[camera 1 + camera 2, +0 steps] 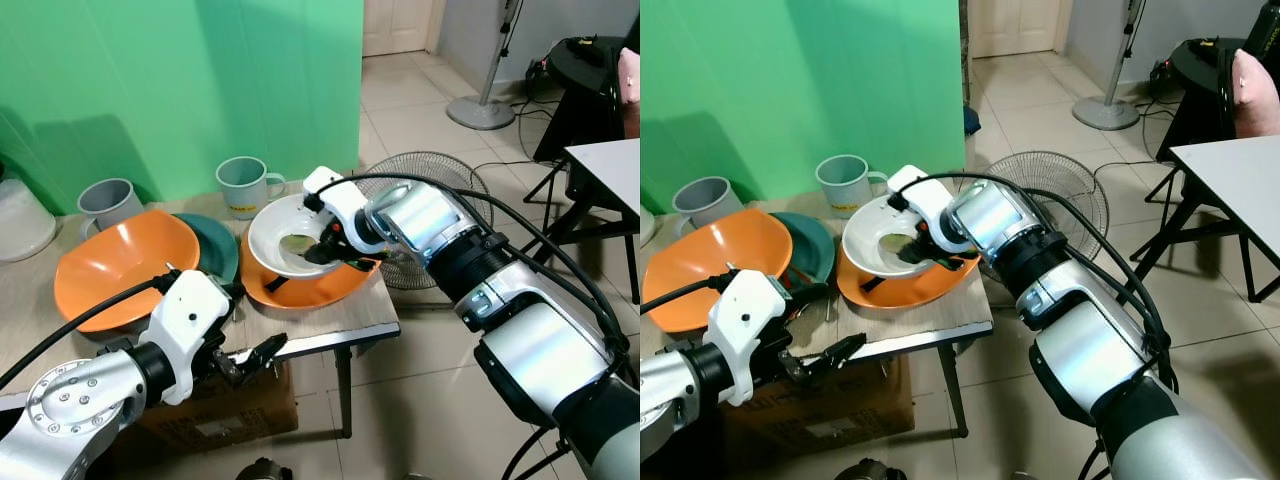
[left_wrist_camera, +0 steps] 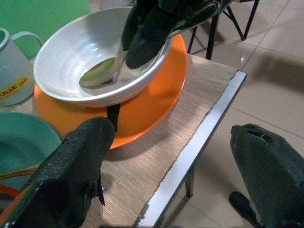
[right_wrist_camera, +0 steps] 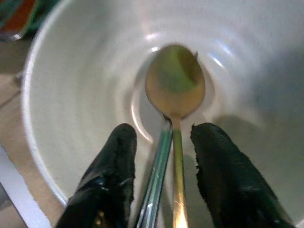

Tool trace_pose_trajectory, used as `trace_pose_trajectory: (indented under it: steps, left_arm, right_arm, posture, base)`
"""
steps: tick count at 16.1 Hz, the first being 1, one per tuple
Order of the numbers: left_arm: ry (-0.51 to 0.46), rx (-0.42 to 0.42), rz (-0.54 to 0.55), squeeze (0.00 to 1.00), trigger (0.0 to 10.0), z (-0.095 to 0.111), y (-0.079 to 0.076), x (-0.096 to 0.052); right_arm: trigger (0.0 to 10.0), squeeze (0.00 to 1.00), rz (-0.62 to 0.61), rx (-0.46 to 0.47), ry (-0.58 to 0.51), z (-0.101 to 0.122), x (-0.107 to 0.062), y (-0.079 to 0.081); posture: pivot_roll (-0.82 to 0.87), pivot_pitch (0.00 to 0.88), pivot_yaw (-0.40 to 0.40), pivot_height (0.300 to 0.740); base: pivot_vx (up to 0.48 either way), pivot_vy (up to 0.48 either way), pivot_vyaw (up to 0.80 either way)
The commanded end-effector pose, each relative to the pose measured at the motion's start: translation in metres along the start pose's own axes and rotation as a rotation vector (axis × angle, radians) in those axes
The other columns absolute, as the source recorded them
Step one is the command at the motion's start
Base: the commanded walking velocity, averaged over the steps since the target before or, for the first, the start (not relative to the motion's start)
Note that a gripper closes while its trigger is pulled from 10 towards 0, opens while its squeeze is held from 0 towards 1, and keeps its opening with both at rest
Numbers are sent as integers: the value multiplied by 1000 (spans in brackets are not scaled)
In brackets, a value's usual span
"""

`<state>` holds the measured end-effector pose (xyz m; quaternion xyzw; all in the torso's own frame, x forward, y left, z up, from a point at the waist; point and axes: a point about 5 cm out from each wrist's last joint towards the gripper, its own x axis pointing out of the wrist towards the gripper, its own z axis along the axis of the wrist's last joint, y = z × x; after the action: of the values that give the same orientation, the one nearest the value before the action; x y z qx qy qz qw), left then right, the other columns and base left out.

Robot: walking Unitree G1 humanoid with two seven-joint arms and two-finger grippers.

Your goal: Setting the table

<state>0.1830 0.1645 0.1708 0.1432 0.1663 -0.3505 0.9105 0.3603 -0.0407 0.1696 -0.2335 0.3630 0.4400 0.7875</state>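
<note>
Green wall; bench (image 1: 340, 318) at frame centre-left. Left to right: left gripper (image 1: 250, 362), lower left by the bench edge, jaws released, holding nothing; white bowl (image 1: 268, 243) on orange plate (image 1: 320, 287), centre; right gripper (image 3: 164, 178) in the bowl, jaws parted around spoon (image 3: 175, 85).

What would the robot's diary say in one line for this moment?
right gripper: open, around spoon in white bowl | bowl on orange plate | left gripper: open, at table edge
</note>
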Motion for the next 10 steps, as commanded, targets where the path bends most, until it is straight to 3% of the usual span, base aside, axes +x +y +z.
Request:
trace_pose_trajectory:
  steps: [1, 10]
  left_arm:
    - [10, 9, -14, 0, 10000, 0, -2, -2]
    - [1, 16, -22, 0, 10000, 1, -3, -2]
  right_arm:
    - [0, 0, -14, -36, -7, 10, -3, 0]
    - [0, 0, -1, -45, -25, 17, -3, -2]
  posture:
    - [-46, 16, 68, 740]
    - [-39, 7, 64, 740]
  base:
    - [0, 0, 0]
    - [0, 0, 0]
